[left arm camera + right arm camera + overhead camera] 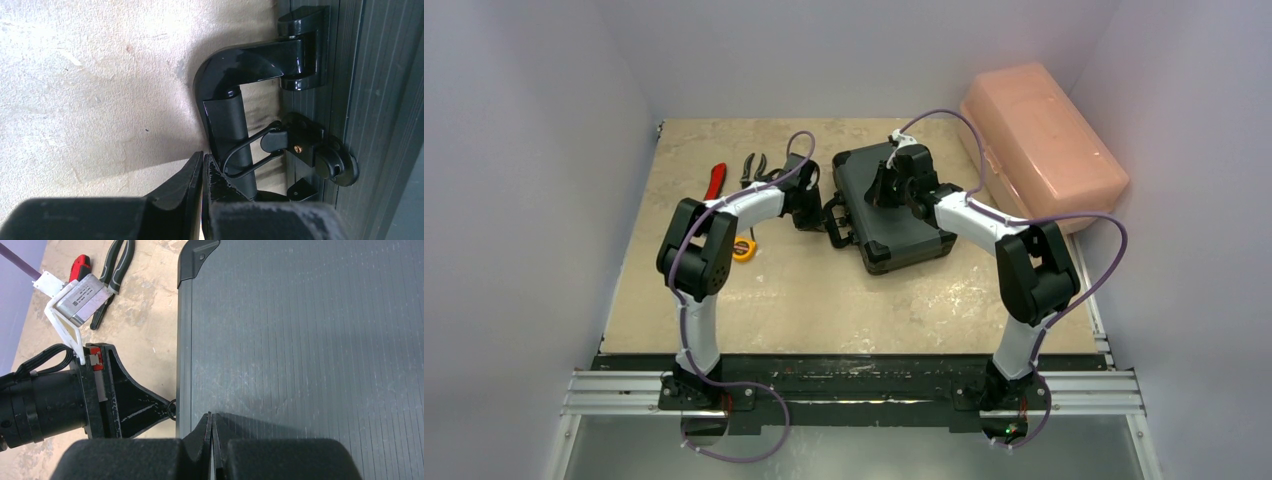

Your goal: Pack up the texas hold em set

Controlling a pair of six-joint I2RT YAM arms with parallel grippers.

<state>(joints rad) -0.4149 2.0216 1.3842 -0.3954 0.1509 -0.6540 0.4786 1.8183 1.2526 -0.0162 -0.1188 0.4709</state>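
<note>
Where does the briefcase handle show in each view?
Top external: the handle sticks out of the briefcase on its left side in the picture.
Left wrist: centre of frame, a glossy black arch.
Right wrist: not in view.
Shared landmark: the briefcase's ribbed black shell.

Briefcase (310, 340) lid: matt dark-grey plastic, fine ribbing, light scuffs. Handle (235, 65) on briefcase edge: smooth glossy black plastic. Latch (300, 142) beside it: black plastic, thin wire loop. Surface (75, 100) under briefcase: beige, rough, mottled, matt. Pink box (1044, 140) beyond briefcase: smooth plastic, slight sheen.
</note>
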